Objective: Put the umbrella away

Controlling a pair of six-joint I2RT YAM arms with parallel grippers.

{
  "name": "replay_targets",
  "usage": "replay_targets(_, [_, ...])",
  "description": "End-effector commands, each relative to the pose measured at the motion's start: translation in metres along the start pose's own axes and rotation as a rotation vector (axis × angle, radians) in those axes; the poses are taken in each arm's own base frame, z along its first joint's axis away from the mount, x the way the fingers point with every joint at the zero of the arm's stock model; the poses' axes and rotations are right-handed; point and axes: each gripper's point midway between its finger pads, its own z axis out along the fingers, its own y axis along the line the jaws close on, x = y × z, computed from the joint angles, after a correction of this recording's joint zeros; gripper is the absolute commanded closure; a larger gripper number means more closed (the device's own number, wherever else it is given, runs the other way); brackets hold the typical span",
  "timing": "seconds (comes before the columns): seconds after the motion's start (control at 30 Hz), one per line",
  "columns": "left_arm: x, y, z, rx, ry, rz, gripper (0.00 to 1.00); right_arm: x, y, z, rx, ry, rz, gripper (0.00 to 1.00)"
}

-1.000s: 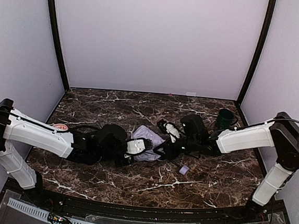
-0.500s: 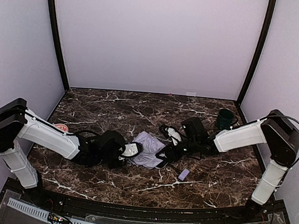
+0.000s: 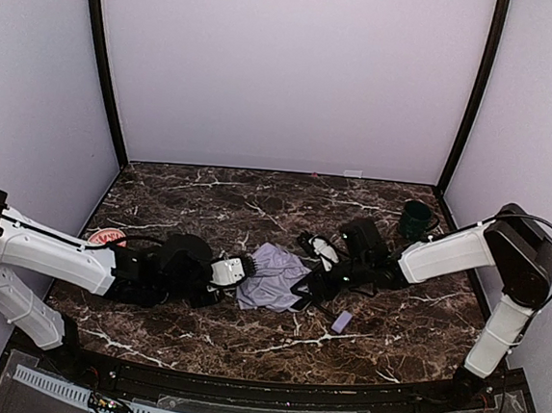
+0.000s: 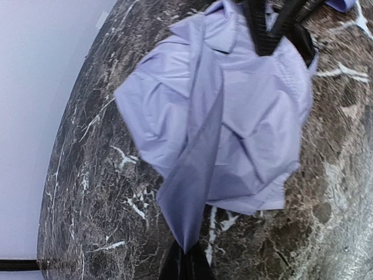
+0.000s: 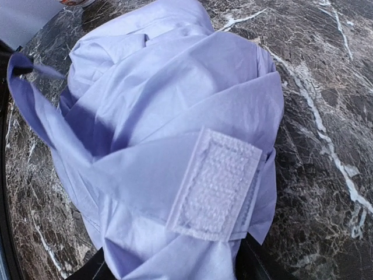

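Observation:
The umbrella [image 3: 275, 276] lies crumpled mid-table as a pale lavender bundle of fabric [image 4: 233, 116]. My left gripper [image 3: 240, 269] is at its left edge, shut on a pulled-out flap of fabric that narrows into the jaws [image 4: 185, 259]. My right gripper [image 3: 310, 287] is at the bundle's right side. Its dark fingers [image 5: 256, 262] stand wide apart with the bunched fabric and a white velcro strap [image 5: 218, 184] bulging between them [image 5: 175, 268]. A small lavender knob [image 3: 341, 320] lies on the marble just right of the bundle. Shaft and ribs are hidden.
A dark green cup [image 3: 413, 219] stands at the back right, near the right arm. A red-and-white round thing [image 3: 107, 237] lies at the far left beside the left arm. Lavender walls close in the marble table [image 3: 257, 205].
The left arm has drawn back to the left, stretching the pinched flap. The right jaws have widened around the bundle, and the fabric has spread flatter.

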Motion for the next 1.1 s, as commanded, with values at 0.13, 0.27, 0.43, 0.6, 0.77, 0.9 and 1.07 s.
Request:
replay_targets(0.13, [0.055,-0.047,0.004,0.077,0.225,0.209,1.0,0.016,-0.005,0.023,-0.005,0.06,-0.028,0.58])
replay_targets(0.27, [0.066,-0.058,0.002,0.107,0.275,0.313,1.0,0.02,-0.008,0.022,0.011,0.073,-0.036,0.89])
replay_targets(0.43, [0.057,-0.082,-0.003,0.189,0.212,0.372,0.87,-0.006,-0.013,0.006,0.101,0.02,-0.121,1.0])
replay_targets(0.6, [0.025,-0.092,-0.017,0.253,0.063,0.302,0.52,-0.038,-0.008,-0.018,0.236,-0.048,-0.345,1.0])
replay_targets(0.77, [-0.015,-0.083,-0.05,0.299,-0.159,0.153,0.45,-0.079,-0.001,-0.054,0.427,-0.126,-0.593,1.0])
replay_targets(0.9, [-0.065,-0.055,-0.076,0.346,-0.419,-0.15,0.6,-0.111,0.007,-0.086,0.526,-0.21,-0.733,1.0])
replay_targets(1.07, [-0.119,-0.026,-0.082,0.308,-0.629,-0.337,0.66,-0.152,0.028,-0.121,0.552,-0.324,-0.819,1.0])
